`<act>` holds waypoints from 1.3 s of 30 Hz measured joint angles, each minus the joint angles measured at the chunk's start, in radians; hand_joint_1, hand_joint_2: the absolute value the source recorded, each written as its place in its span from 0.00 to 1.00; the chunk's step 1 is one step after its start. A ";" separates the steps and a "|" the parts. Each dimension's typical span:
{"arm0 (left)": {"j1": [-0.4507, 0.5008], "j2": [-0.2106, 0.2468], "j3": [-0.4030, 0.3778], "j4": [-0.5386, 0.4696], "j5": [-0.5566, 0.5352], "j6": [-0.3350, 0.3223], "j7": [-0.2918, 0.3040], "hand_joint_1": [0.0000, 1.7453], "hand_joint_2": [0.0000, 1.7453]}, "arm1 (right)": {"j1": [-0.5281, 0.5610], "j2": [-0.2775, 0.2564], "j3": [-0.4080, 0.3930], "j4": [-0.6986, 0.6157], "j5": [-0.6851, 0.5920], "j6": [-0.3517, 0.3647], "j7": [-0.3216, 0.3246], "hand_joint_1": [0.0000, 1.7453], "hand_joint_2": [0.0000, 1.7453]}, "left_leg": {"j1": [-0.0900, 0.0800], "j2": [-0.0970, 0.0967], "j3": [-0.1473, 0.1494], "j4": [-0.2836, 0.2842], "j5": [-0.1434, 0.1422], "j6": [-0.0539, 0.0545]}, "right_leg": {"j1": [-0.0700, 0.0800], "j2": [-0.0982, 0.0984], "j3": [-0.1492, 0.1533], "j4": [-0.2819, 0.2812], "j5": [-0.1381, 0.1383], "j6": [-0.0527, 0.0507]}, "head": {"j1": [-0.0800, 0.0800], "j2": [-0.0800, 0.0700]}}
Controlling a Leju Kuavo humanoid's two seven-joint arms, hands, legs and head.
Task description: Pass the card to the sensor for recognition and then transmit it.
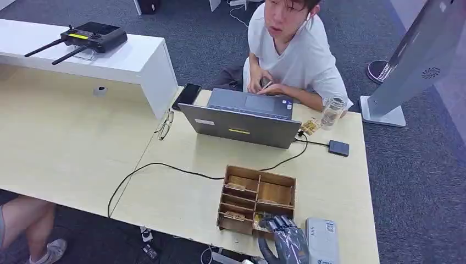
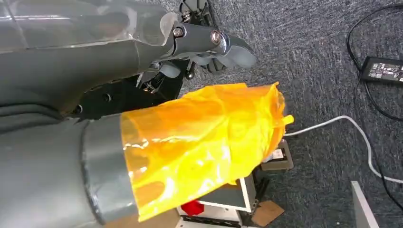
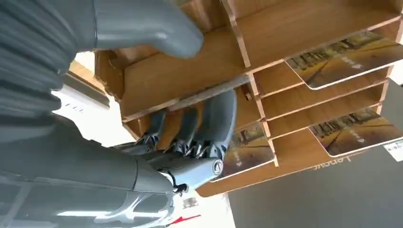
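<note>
The right hand [image 3: 190,142] is reaching into the wooden rack [image 1: 277,192] on the desk, its fingers going into a slot over a card [image 3: 247,147], which is lying flat there; I cannot tell if it is gripping yet. The cards are lying in separate slots, probably so one comes out alone, and the sensor [image 1: 321,239] is waiting just beside the rack. The left hand [image 2: 214,45] is hanging over the floor, curled and holding nothing.

Bright, even indoor light; close wrist views look somewhat soft.

Wooden organizer [image 1: 257,199] sits on the table [image 1: 181,203], before the laptop [image 1: 242,125].

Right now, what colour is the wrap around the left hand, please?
Translucent orange-yellow wrap, clearest in the left wrist view.
</note>
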 joint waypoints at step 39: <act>0.000 0.000 0.000 0.000 0.008 -0.002 -0.005 0.00 0.00 | 0.001 0.023 -0.032 -0.043 0.037 -0.071 -0.107 1.00 1.00 | 0.000 0.000 0.000 0.000 0.000 0.000 | 0.000 0.000 0.000 0.000 0.000 0.000 | 0.000 0.000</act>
